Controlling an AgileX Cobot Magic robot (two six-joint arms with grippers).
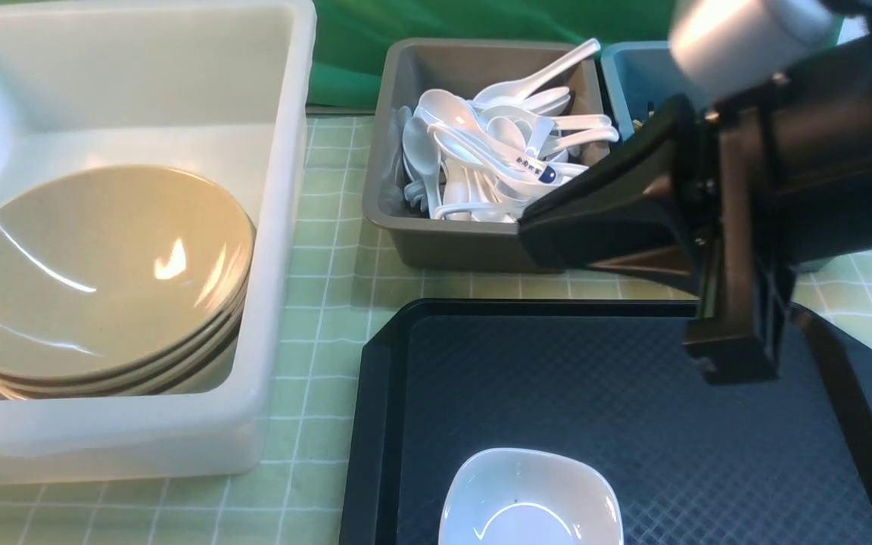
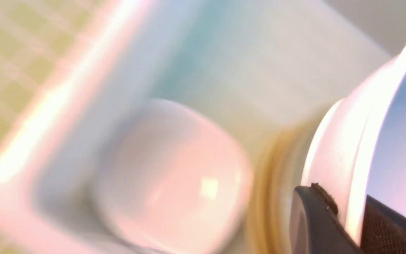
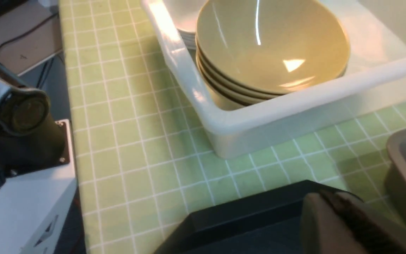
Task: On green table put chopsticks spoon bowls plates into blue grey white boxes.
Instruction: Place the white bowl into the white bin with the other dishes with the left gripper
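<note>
Left gripper (image 2: pixel 354 225), seen only in the left wrist view: clamped on the rim of a white dish (image 2: pixel 372 123), which is held edge-on between the dark pads. The view is badly blurred. Beneath the dish the inside of the white box (image 1: pixel 284 227) is seen, with a pale bowl (image 2: pixel 167 176) on its floor and tan bowls (image 1: pixel 95 272) stacked beside it.

Right gripper (image 1: pixel 538 236): held above the counter (image 1: pixel 330 250), tip pointed towards the robot's left, over the near wall of the grey box (image 1: pixel 451 250). Its jaws are together. Nothing is seen in it.

Spoons (image 1: pixel 481 144) are piled in the grey box. The blue box (image 1: pixel 633 68) is largely hidden behind the right arm.

One square white bowl (image 1: pixel 530 499) lies on the black tray (image 1: pixel 375 424) at its near edge, well apart from the right gripper and nearer the robot.
</note>
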